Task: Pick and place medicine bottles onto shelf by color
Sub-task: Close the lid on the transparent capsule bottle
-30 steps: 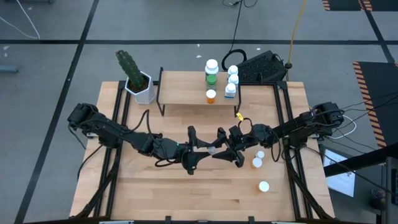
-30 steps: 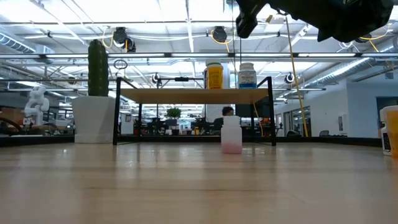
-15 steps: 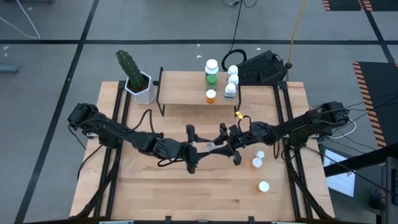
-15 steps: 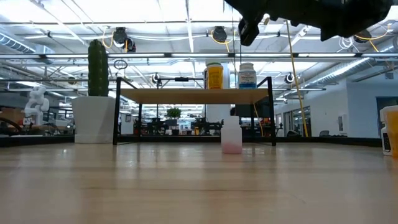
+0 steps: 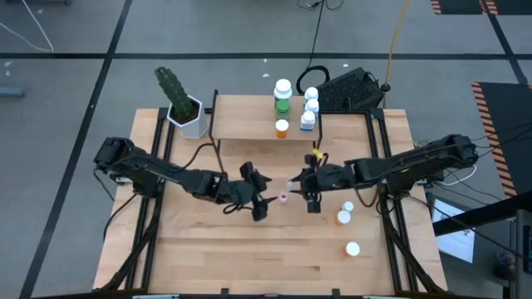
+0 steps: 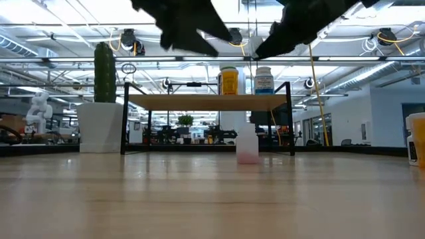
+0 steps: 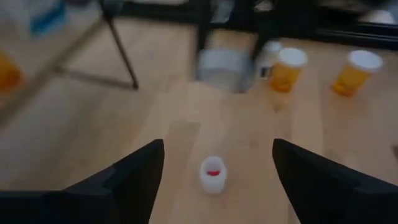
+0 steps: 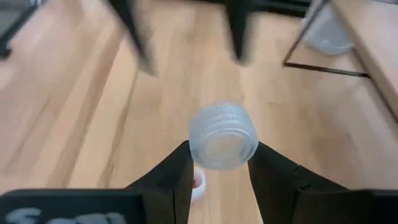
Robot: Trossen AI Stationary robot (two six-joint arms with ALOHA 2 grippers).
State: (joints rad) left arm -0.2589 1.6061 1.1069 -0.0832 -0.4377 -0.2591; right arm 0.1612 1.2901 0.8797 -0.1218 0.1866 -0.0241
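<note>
Medicine bottles and shelf

Pinkish bottle (image 5: 283, 198) stands uncapped, mid-tabletop; white cap (image 8: 223, 135) gripped separately; six bottles (image 5: 283, 96) upright on shelf (image 5: 245, 121).

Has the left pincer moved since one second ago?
Yes. In the high view the left pincer has drawn back leftward, away from the pinkish bottle.

Both arms stretched low toward counter middle, hands facing each other. Left hand (image 5: 259, 199) hovered, fingers spread wide. Right hand (image 8: 217, 163) hovered too, fingers pinched on white cap (image 8: 222, 135).
</note>
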